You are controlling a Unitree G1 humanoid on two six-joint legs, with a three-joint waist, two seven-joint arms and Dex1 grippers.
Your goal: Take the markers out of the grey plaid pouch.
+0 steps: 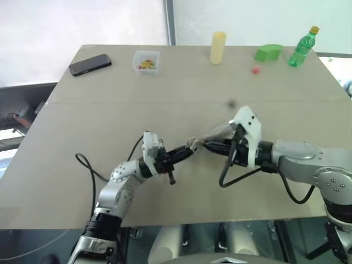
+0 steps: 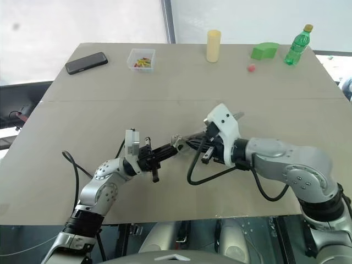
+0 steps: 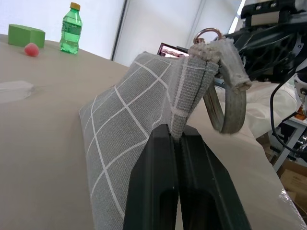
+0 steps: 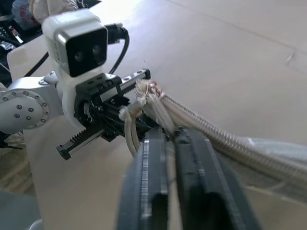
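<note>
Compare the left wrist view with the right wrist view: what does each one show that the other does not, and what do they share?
Left wrist view: the white grid on the grey plaid pouch, the green bottle, a green block and a small red ball far back on the table.

Right wrist view: the left gripper from the front, with its wrist camera housing, and the pouch's zipper edge.

Both: the pouch lifted between the two arms, its ring pull, and the left gripper shut on the pouch fabric, the right gripper closing near the ring end.

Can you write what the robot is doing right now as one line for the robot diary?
step: opening pouch | left gripper: shut on grey plaid pouch | right gripper: closing at pouch's zipper pull | markers: not seen, not out yet
</note>
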